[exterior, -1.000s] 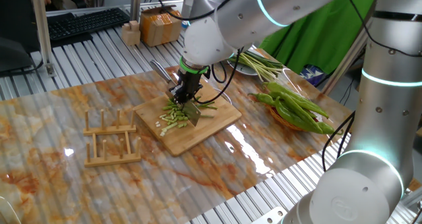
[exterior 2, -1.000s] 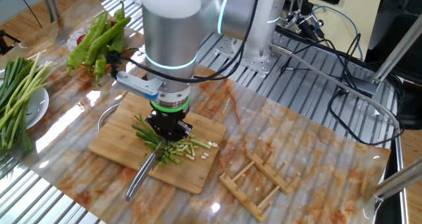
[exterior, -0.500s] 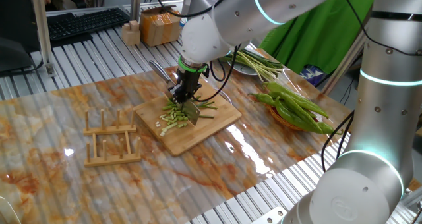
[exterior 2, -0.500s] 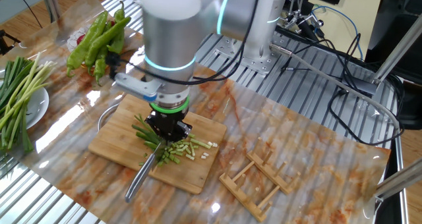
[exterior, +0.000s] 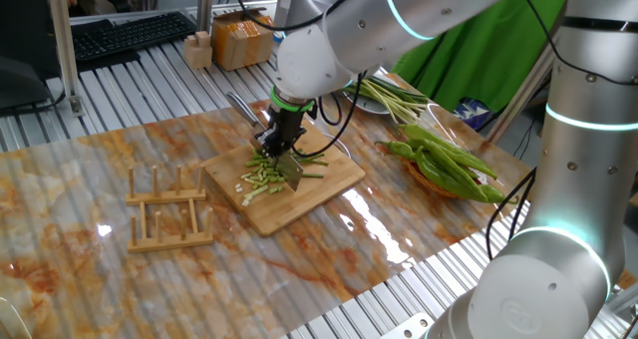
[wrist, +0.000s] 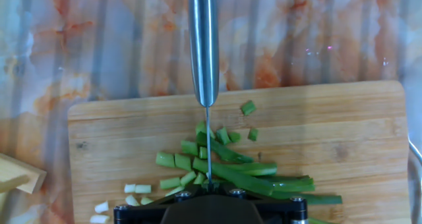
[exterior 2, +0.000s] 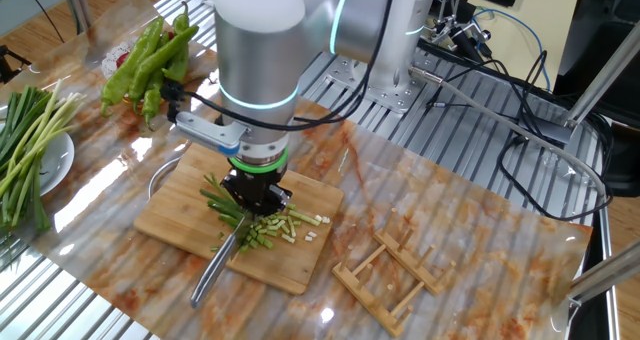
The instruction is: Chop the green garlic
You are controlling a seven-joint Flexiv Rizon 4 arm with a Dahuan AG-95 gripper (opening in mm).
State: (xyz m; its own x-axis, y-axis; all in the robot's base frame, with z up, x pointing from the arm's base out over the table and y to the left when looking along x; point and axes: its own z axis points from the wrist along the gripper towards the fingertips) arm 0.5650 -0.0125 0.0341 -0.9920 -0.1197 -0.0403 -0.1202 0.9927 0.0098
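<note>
The green garlic (wrist: 231,169) lies on a wooden cutting board (wrist: 343,132), several thin stalks partly cut into short bits (exterior: 261,175). My gripper (exterior: 282,146) is shut on a knife (wrist: 204,46); its blade edge stands down among the stalks, handle pointing away in the hand view. In the other fixed view the gripper (exterior 2: 254,197) sits over the garlic (exterior 2: 222,202), cut bits (exterior 2: 290,226) beside it, and the knife (exterior 2: 215,267) sticks out over the board's (exterior 2: 180,218) near edge.
A wooden rack (exterior: 167,211) stands left of the board. Green peppers (exterior: 449,163) lie in a basket to the right. A bundle of long uncut stalks (exterior: 394,98) lies on a plate behind. A cardboard box (exterior: 242,40) and keyboard (exterior: 130,35) are at the back.
</note>
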